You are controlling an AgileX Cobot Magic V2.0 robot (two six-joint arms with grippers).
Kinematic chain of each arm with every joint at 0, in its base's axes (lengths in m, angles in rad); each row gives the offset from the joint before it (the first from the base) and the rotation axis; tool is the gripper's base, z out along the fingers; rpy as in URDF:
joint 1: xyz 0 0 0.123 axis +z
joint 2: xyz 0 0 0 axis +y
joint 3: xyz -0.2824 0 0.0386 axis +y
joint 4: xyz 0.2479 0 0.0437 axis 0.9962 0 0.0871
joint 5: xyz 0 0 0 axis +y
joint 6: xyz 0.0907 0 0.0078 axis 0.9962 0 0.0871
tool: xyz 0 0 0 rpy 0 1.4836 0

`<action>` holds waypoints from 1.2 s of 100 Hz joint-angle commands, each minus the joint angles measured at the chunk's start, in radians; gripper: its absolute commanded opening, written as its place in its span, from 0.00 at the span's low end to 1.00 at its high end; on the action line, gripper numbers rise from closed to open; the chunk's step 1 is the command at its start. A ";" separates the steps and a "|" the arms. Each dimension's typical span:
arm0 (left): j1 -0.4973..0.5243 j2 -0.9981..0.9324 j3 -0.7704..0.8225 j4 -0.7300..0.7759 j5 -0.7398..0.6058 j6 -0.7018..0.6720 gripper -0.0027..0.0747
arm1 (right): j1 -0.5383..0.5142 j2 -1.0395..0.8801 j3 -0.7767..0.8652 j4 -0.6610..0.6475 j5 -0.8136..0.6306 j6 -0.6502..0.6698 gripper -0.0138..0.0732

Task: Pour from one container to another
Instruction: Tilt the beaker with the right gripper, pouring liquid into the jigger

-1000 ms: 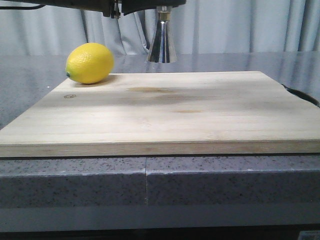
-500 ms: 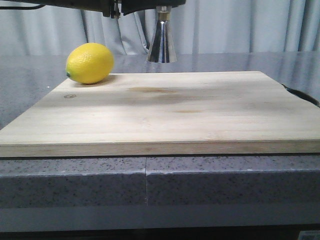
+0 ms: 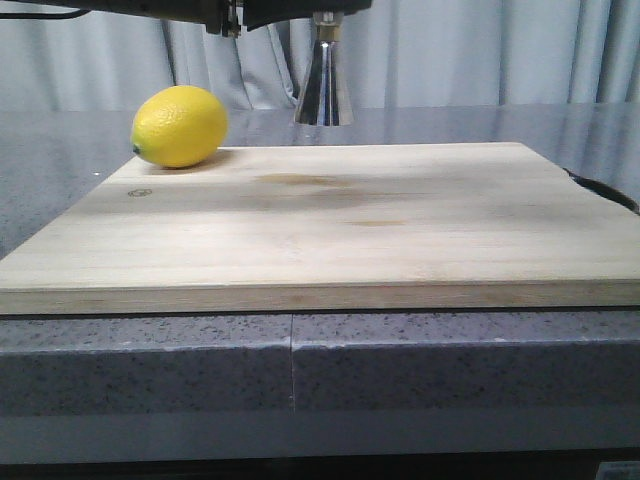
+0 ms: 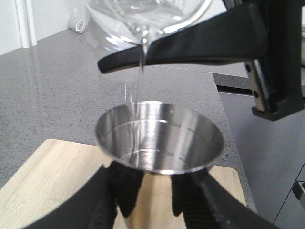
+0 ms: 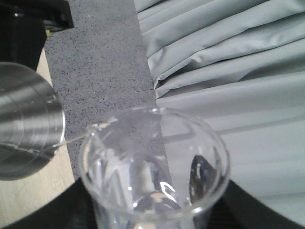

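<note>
Pouring is under way: the beaker [image 4: 143, 16] is tipped by the right gripper [image 5: 152, 210] so that its pour lip hangs directly above the open mouth of the jigger [image 4: 159, 138], and a thin clear stream [image 4: 139, 71] falls from the lip into the steel cup. The jigger is held upright by the left gripper [image 4: 157, 195], whose dark fingers [image 4: 126, 191] are clamped on the upper cup, above the waist; that grip keeps the mouth level and steady beneath the stream. In the front view the jigger's lower cone [image 3: 322, 85] is seen near the far edge of the wooden board [image 3: 330, 220], apparently raised above the surface, though whether its base touches anything cannot be told from that low angle.

The beaker is gripped low on its body, the right fingers closed around it; only dark shapes at its base are visible in the right wrist view, so the exact contact is judged rather than seen. Some clear liquid remains in the beaker [image 5: 152, 167]. Inside the jigger, engraved measuring lines are visible on the wall and the liquid level appears low, hard to read against the reflections.

A lemon [image 3: 180, 125] rests on the board's far left corner, well apart from the pour.
</note>
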 commanded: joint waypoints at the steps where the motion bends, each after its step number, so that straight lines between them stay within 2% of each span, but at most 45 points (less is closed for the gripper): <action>1: -0.012 -0.050 -0.033 -0.074 0.106 -0.008 0.27 | 0.000 -0.028 -0.037 -0.032 -0.052 -0.015 0.52; 70: -0.012 -0.050 -0.033 -0.074 0.106 -0.008 0.27 | 0.013 -0.028 -0.035 -0.032 -0.051 -0.142 0.52; 120: -0.012 -0.050 -0.033 -0.074 0.106 -0.008 0.27 | 0.017 -0.028 -0.035 -0.063 -0.048 -0.148 0.52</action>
